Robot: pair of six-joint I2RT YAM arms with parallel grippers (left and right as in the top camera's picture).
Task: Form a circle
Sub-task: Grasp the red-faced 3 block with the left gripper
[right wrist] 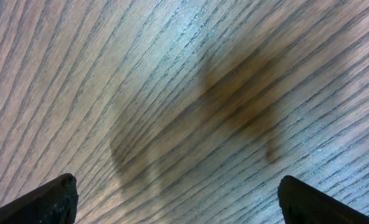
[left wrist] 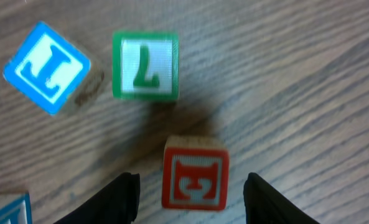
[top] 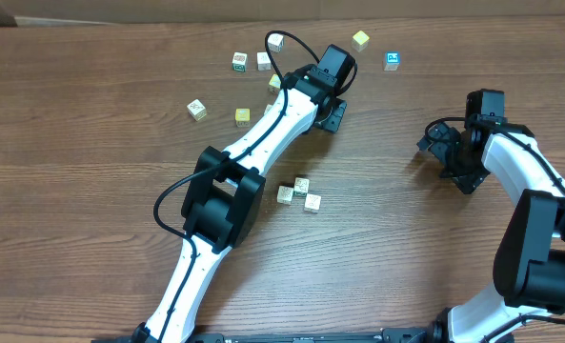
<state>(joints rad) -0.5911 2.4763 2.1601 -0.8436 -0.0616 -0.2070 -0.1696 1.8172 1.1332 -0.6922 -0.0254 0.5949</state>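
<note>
Three cream cubes, touching in a clump, make the start of the circle (top: 299, 193) at the middle of the tabletop (top: 91, 191). Near the far edge, the left fingers (left wrist: 119, 202) stand moderately spread astride a red-lettered cube (left wrist: 195, 180), gaps on both sides, gripping nothing. The cube sits slightly off centre, so closing may twist it or push it towards the green-lettered cube (left wrist: 145, 65) just beyond. A careless set-down could scatter the clump. The right fingers (right wrist: 53, 199) gape wide over bare wood.
</note>
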